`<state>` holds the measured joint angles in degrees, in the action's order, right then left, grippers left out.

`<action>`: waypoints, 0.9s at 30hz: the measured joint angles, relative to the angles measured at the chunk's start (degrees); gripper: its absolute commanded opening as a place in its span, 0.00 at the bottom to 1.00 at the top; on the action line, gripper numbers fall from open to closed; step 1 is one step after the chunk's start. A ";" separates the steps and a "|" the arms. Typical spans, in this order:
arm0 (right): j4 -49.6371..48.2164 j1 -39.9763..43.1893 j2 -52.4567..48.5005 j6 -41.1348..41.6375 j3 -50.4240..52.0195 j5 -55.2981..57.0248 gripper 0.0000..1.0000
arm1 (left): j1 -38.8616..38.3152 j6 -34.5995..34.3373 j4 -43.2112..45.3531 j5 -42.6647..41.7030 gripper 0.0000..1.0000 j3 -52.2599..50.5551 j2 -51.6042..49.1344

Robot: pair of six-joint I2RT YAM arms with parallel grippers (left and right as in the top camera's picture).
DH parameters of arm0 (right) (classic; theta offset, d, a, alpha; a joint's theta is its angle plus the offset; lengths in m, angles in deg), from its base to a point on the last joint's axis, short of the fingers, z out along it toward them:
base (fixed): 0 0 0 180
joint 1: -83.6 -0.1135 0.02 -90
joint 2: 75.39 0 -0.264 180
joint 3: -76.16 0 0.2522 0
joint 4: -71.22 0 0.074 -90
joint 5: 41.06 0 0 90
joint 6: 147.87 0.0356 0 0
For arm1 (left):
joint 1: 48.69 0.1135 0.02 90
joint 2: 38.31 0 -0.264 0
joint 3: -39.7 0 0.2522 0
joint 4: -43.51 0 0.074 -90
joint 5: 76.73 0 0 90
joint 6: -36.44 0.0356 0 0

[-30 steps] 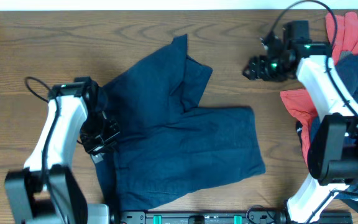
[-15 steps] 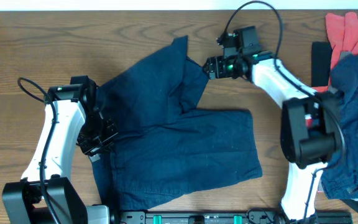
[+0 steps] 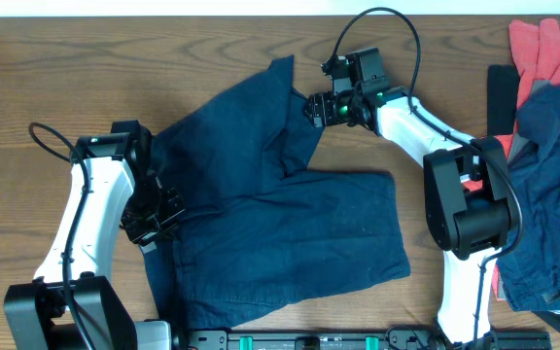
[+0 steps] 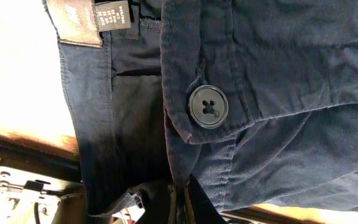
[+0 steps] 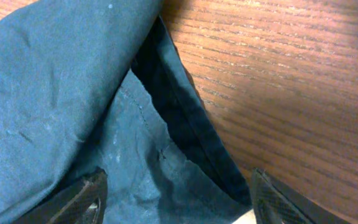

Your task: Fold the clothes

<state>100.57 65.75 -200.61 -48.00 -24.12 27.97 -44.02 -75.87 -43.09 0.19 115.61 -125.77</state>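
Observation:
The dark navy shorts lie spread on the wooden table, one leg pointing up toward the back, the other to the right. My left gripper is shut on the shorts' waistband at their left edge; the left wrist view shows the button, a label and the cloth pinched between the fingers. My right gripper is open, its fingers wide apart over the hem of the upper leg.
A pile of coral red and navy garments lies at the right edge of the table. A dark flat object lies beside it. Bare wood shows right of the hem.
My right arm has swung left from beside the pile to the hem of the shorts' upper leg. The left gripper has stayed on the waistband.

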 measured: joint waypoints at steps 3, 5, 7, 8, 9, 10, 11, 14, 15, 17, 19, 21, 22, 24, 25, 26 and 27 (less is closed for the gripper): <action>0.98 0.00 -0.04 -0.09 0.00 0.31 0.59 | 0.00 0.00 0.09 0.00 0.06 0.00 0.00; 1.09 0.00 -0.42 -0.26 0.00 0.50 0.22 | 0.00 0.00 0.20 0.00 0.06 0.00 0.00; 1.46 0.00 -1.07 -0.31 0.00 0.81 0.01 | 0.00 0.00 0.20 0.00 0.06 0.00 0.00; 1.60 0.00 -1.49 -0.31 0.00 0.96 0.01 | 0.00 0.00 0.20 0.00 0.06 0.00 0.02; 1.70 0.00 -1.75 -0.15 0.00 1.03 0.01 | 0.00 0.00 0.20 0.00 0.06 0.00 0.00; 1.79 0.00 -1.90 -0.20 0.00 1.09 0.01 | 0.00 0.00 0.22 0.02 0.06 0.00 0.00; 2.01 0.00 -1.92 -0.20 0.00 1.14 0.01 | 0.00 0.00 0.22 0.02 0.06 0.00 0.00; 3.82 0.04 -1.90 -0.09 -0.07 2.40 0.01 | 0.00 0.00 0.20 0.20 0.06 0.00 0.00; 5.27 0.07 -1.90 0.22 -0.07 3.43 0.01 | 0.00 -0.02 0.26 0.42 0.06 0.00 0.00; 8.79 0.15 -1.53 1.60 -0.79 6.58 0.01 | 0.00 -0.02 0.72 1.53 0.06 -0.09 0.02; 12.50 0.72 -1.01 2.82 -1.25 9.77 0.01 | 0.07 -0.04 1.31 2.82 0.06 -0.11 0.00; 15.23 2.21 -0.46 3.69 -1.51 12.33 0.01 | 0.46 -0.07 1.77 3.56 0.06 -0.15 0.00; 16.41 3.43 -0.26 4.09 -1.55 13.18 0.01 | 0.92 -0.13 2.19 3.85 0.06 -0.20 0.00; 18.25 6.01 0.04 4.66 -1.62 13.97 0.01 | 1.97 -0.20 2.86 4.09 0.06 -0.20 0.00; 18.95 7.13 0.15 4.81 -1.62 13.94 0.01 | 2.27 -0.20 3.08 4.02 0.06 -0.20 0.00; 19.54 8.41 0.26 4.83 -1.62 14.03 0.01 | 2.43 -0.22 3.21 4.44 0.06 -0.20 0.00; 19.58 9.46 0.28 4.85 -1.62 14.62 0.01 | 2.62 -0.20 3.21 4.72 0.06 -0.22 0.00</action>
<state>120.16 75.21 -200.33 -43.15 -25.74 42.59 -41.40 -76.06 -39.88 4.91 115.40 -125.77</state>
